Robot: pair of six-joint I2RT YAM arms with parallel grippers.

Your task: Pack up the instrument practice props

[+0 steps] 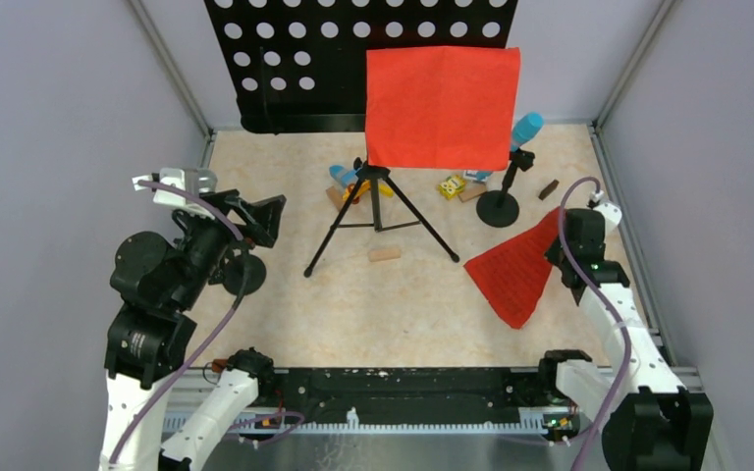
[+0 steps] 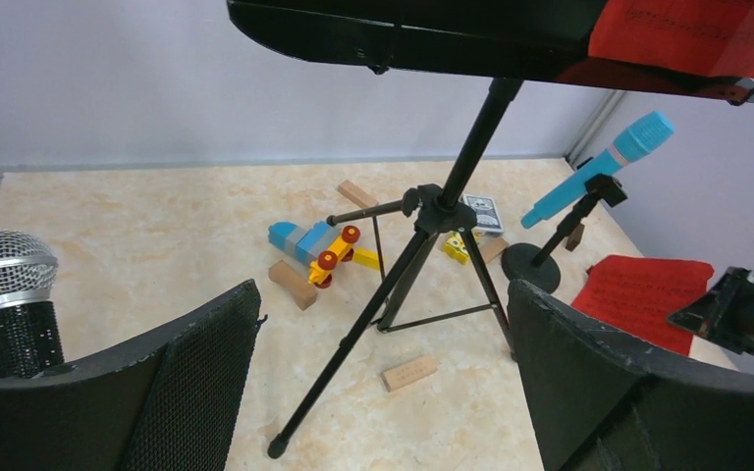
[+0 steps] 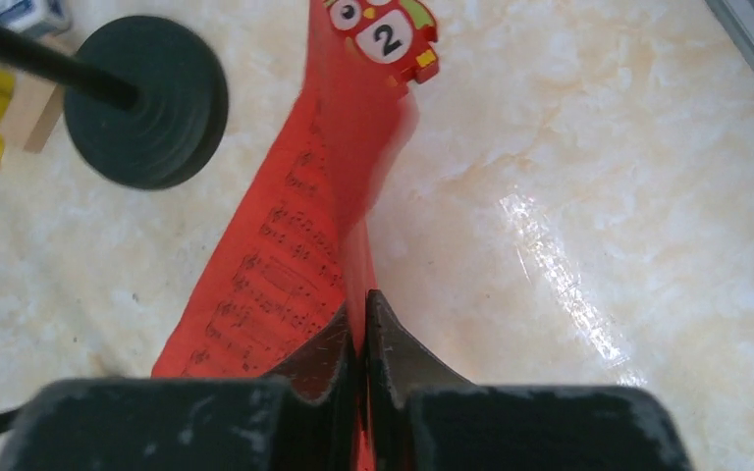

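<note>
Right gripper [image 3: 365, 329] was clamped shut on the edge of a red page [image 3: 285, 255], which draped ahead of it toward the holder [image 3: 147, 98] of the blue mic [image 2: 599, 167]. Left gripper [image 2: 383, 294] stood wide open and empty (a silver-headed mic [image 2: 5, 294] just beside its left finger), facing the tripod [image 2: 422, 235]. Above it, the desk [image 1: 295, 59] carried a second page [image 1: 442, 93].

Red sheet-music page [image 3: 285, 265] (black notes)
</note>
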